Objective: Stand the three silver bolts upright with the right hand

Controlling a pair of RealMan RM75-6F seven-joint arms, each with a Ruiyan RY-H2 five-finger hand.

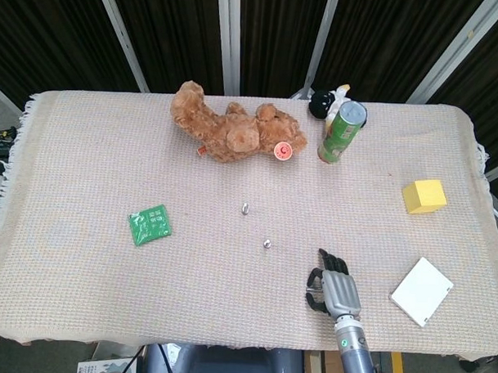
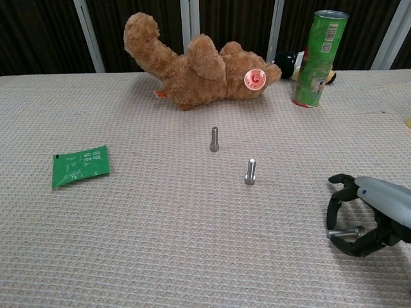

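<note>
Two silver bolts stand upright mid-table: the far bolt [image 1: 246,208] [image 2: 214,138] and the near bolt [image 1: 267,244] [image 2: 250,171]. The third bolt [image 2: 343,232] lies on its side at the near right, slightly tilted. My right hand [image 1: 334,289] [image 2: 367,217] arches over it, fingers curled down on one side and thumb on the other, pinching its shaft just above the cloth. In the head view this bolt's shaft shows between the fingers and thumb. My left hand shows in neither view.
A brown teddy bear [image 1: 231,133] lies at the back, with a green can [image 1: 342,132] and a small black-and-white toy [image 1: 321,103] to its right. A green sachet [image 1: 149,224] lies at the left, a yellow block [image 1: 424,196] and a white pad [image 1: 421,291] at the right.
</note>
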